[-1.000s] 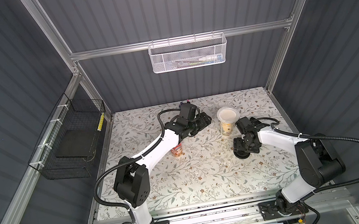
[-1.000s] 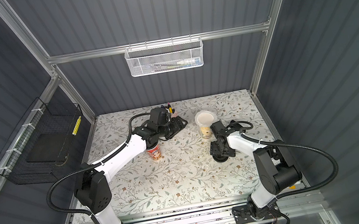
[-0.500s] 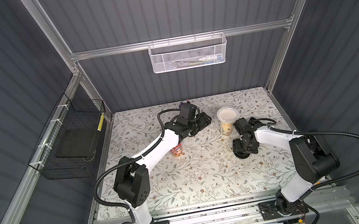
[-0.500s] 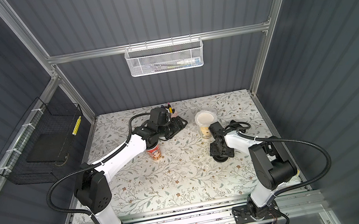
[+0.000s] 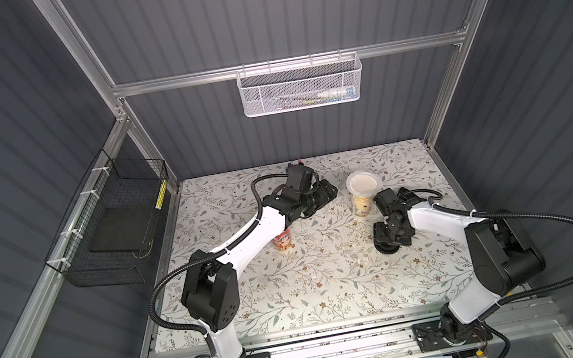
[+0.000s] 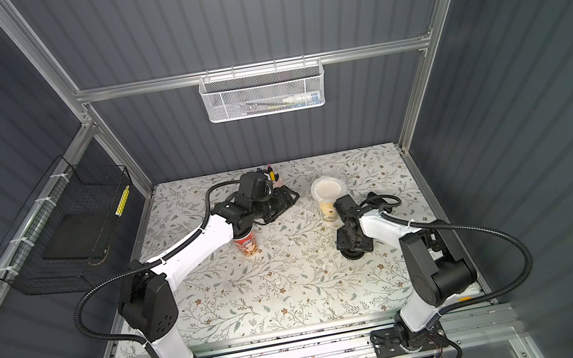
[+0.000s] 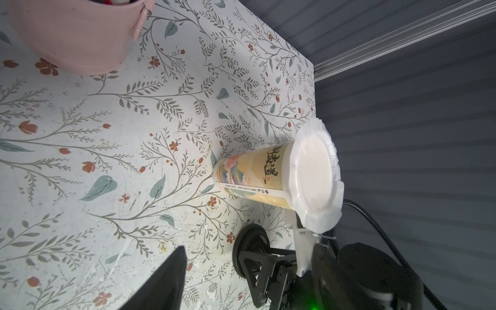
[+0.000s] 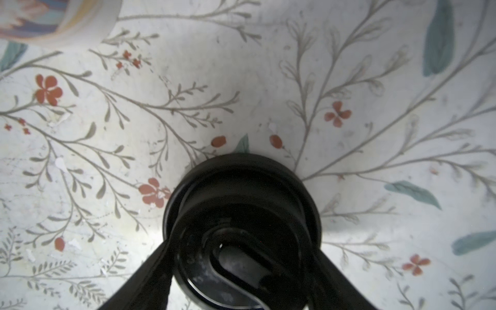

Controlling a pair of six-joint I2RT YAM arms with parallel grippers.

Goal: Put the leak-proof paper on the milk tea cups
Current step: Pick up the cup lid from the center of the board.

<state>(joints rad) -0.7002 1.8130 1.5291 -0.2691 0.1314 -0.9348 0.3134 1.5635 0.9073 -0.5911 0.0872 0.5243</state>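
Floral tabletop (image 5: 333, 289) holds two cups, one black lid (image 8: 241, 204), one visible leak-proof paper (image 7: 314, 171). Your left tool (image 5: 330, 193) hangs with jaws apart, holding nothing; your right tool (image 5: 389, 243) straddles the lid, and you cannot tell whether it grips. The red-orange cup (image 6: 247, 246) stands half under the left arm (image 5: 248, 240); the cream-yellow cup (image 7: 255, 174) wears the paper.

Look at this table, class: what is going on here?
A robot is covering cups. The pale cup already wears a thin film sheet over its mouth. The right claw is down around a black lid lying on the table; a grip cannot be confirmed. The left claw hangs open and empty beyond the red cup, whose mouth the left arm hides.
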